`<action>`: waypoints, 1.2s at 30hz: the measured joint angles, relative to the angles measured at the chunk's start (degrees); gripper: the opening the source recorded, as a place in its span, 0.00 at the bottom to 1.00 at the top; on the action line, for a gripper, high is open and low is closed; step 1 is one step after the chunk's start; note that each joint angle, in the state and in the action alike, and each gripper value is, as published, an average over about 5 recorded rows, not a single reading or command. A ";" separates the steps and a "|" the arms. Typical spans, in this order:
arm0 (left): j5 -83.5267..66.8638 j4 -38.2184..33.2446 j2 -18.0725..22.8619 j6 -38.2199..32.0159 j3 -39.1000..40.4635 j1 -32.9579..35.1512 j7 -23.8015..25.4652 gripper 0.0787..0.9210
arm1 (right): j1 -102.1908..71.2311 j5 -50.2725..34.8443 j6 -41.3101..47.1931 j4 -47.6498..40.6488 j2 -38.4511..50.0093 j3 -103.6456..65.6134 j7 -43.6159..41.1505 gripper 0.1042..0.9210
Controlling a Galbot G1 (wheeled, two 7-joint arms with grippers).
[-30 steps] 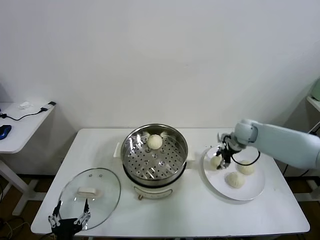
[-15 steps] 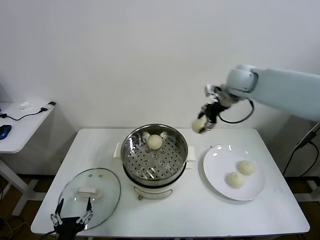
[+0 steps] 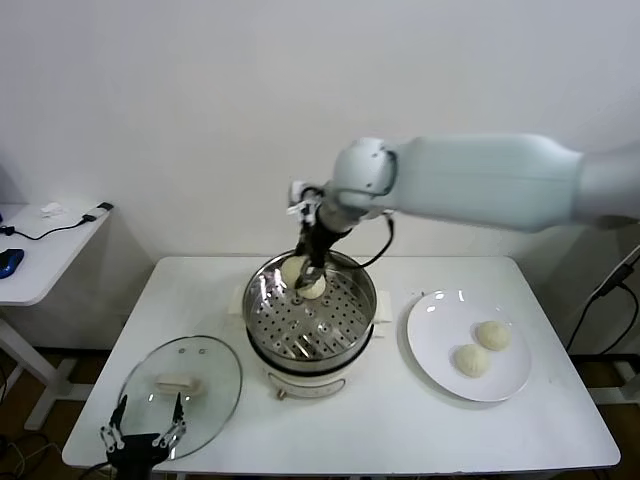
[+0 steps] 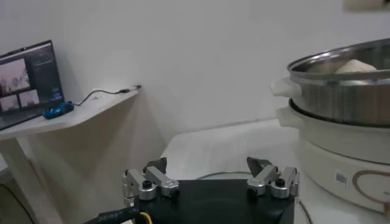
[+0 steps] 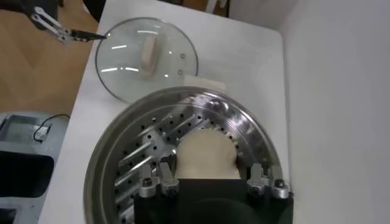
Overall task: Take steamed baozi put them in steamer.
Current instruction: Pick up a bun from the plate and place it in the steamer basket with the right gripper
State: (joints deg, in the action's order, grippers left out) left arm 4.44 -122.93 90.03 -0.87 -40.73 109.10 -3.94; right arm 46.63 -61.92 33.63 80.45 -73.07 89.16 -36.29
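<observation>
The steamer (image 3: 330, 325), a shiny steel pot with a perforated tray, stands mid-table. My right gripper (image 3: 305, 268) hangs over its far side, shut on a cream-white baozi (image 3: 294, 268). In the right wrist view that bun (image 5: 204, 155) sits between the fingers above the tray and the steamer's rim (image 5: 103, 164). Another baozi (image 3: 315, 289) lies on the tray just beside it. Two more baozi (image 3: 491, 335) (image 3: 470, 360) lie on the white plate (image 3: 440, 330) at the right. My left gripper (image 3: 140, 437) is parked open at the table's front left edge; its own view (image 4: 207, 167) shows the steamer (image 4: 341, 79) side on.
The round glass lid (image 3: 180, 385) lies flat on the table at the front left, beside the left gripper; it also shows in the right wrist view (image 5: 140, 58). A small side table (image 3: 40, 240) with a cable stands beyond the left edge.
My right gripper lifted one baozi off the plate and carried it left, from above the plate to over the steamer's far side. The plate went from three buns to two. The left arm stayed parked.
</observation>
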 measured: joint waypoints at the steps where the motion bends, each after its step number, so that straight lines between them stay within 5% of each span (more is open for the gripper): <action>1: 0.01 0.06 0.01 -0.02 -0.03 -0.02 -0.02 0.88 | -0.79 0.14 0.35 -0.45 -0.55 0.07 0.61 0.67; 19: 0.83 1.10 0.64 -0.05 0.83 -0.88 -0.12 0.88 | -11.75 2.66 2.75 -6.82 -7.07 -1.30 7.47 0.68; 24: 0.94 1.12 0.73 -0.05 0.92 -0.88 -0.20 0.88 | -12.55 3.27 2.63 -7.01 -7.18 -1.69 7.76 0.80; 36: 1.87 0.98 0.86 0.14 2.01 -1.10 -0.23 0.88 | -5.63 7.93 -4.92 -6.38 -2.69 -1.51 -2.21 0.88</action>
State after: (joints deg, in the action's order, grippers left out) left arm 6.31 -121.94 90.89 -0.73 -38.71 108.00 -4.18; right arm 40.99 -53.98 28.70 74.07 -75.76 87.65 -38.50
